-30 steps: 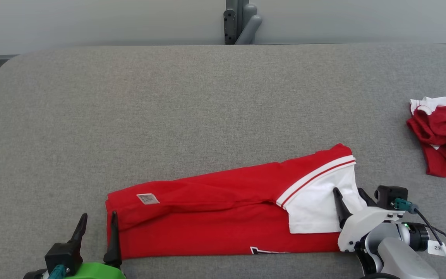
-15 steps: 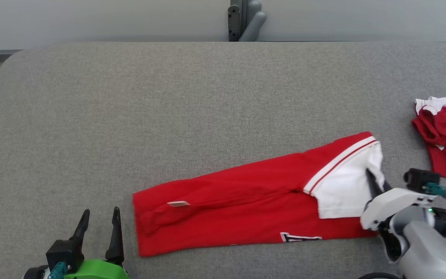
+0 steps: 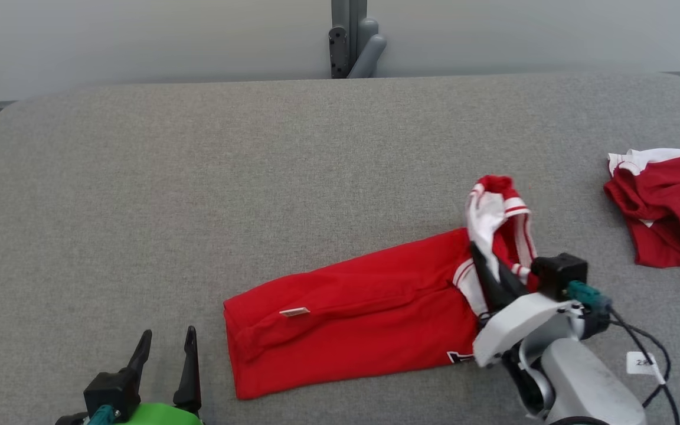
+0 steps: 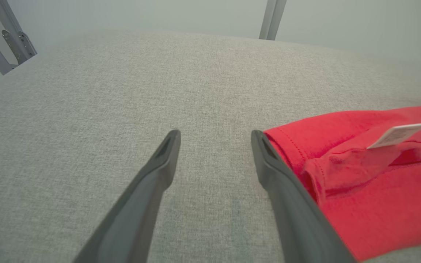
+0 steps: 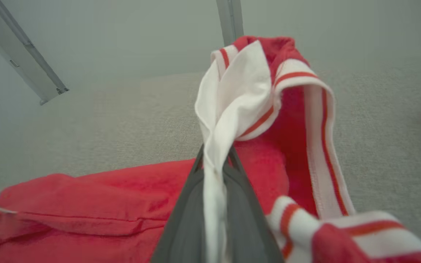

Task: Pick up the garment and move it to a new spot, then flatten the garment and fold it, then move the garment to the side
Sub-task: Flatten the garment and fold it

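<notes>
The shirt (image 3: 352, 319) lies long-ways left to right on the near surface (image 3: 198, 177), with the right pincer (image 3: 484, 265) clamped on its raised white end and the left pincer (image 3: 167, 332) spread apart just beside the far end, so that arm's closer there.

The left gripper (image 3: 168, 332) has black fingers (image 3: 188, 366) and a green shell (image 3: 151, 412). The right gripper (image 3: 484, 262) has a white-grey shell (image 3: 517, 321), teal plug (image 3: 582, 290), black cable (image 3: 632, 330) and white tag (image 3: 640, 363).

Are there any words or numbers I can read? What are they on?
"2": on the white cable tag, first sign only; the rest is blurred.
Too small to read: the sewn label on the red garment.
Mostly hidden, unreadable: the black-and-white print at its near edge.
</notes>
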